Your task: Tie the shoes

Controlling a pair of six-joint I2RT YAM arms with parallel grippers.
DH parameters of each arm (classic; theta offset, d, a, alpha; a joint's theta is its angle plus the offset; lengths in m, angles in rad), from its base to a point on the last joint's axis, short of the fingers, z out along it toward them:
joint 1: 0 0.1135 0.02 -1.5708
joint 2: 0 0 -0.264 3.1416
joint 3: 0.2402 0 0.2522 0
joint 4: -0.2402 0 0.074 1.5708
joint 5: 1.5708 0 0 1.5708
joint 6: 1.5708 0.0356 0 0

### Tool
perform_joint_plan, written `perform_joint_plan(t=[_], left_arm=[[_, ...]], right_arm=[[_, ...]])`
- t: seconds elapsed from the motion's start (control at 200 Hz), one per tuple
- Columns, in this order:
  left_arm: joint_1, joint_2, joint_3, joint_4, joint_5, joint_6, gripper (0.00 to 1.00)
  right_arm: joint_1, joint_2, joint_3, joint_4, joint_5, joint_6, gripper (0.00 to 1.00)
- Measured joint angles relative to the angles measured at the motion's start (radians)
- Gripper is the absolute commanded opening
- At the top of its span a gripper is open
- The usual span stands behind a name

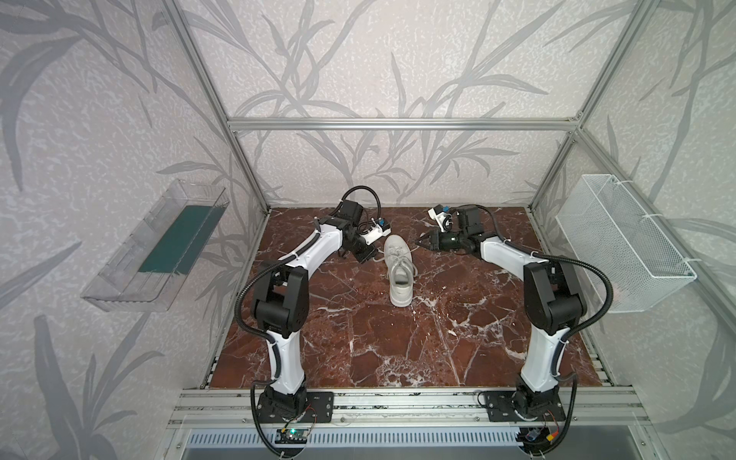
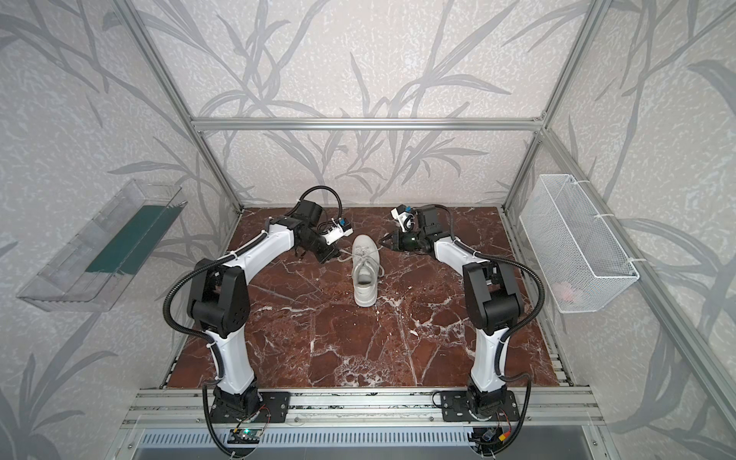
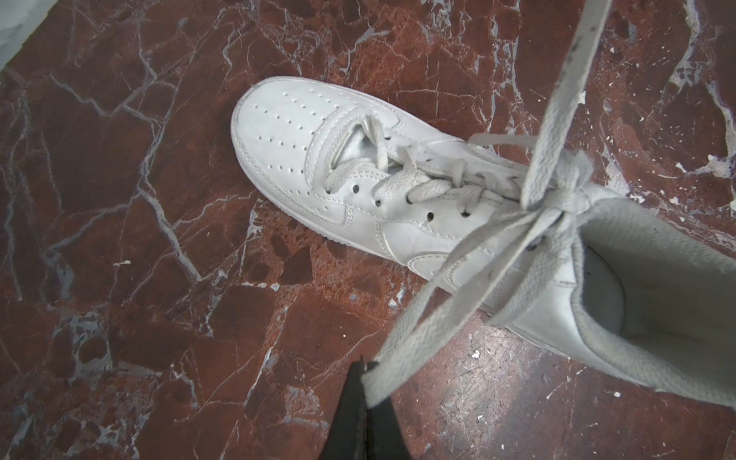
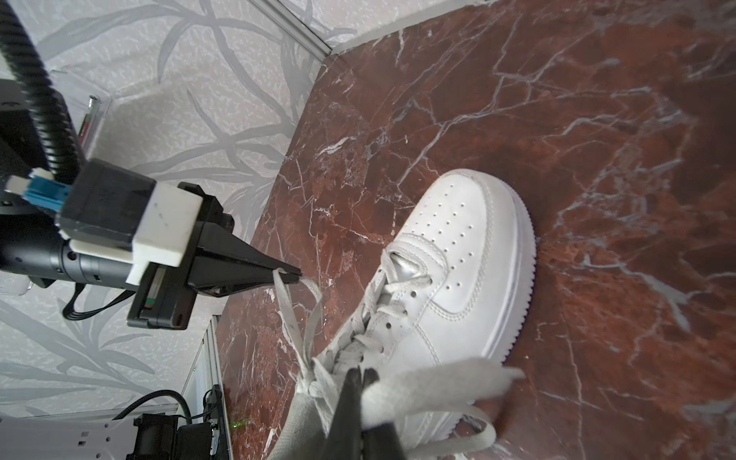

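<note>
Left pincer [image 3: 365, 382] clamped on left lace loop [image 3: 392, 368]; right pincer [image 4: 359, 378] clamped on right lace end [image 4: 418, 384]; sneaker [image 1: 399, 275] between, on surface [image 1: 438, 350].

robot test cell, lab type. aluminium frame [image 1: 398, 124], walled with leaf-print panels [image 1: 358, 59]; marble-look tabletop [image 1: 398, 350]; left arm [image 1: 284, 302] and right arm [image 1: 553, 298], bolted to a metal rail [image 1: 398, 402] at 6 o'clock, cables [image 1: 239, 302] and circuit boards [image 1: 292, 434] exposed; clear plastic bin [image 1: 115, 275] hung at 9 o'clock; white wire basket [image 1: 621, 247] hung at 3 o'clock.
</note>
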Motion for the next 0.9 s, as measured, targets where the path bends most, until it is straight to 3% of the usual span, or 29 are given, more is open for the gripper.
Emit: perform_joint_plan(t=[0.9], left_arm=[[-0.006,-0.022,-0.039,-0.066,-0.086,0.008,0.00]], right_arm=[[-0.080,-0.082,-0.132,-0.002,0.063,-0.019,0.00]])
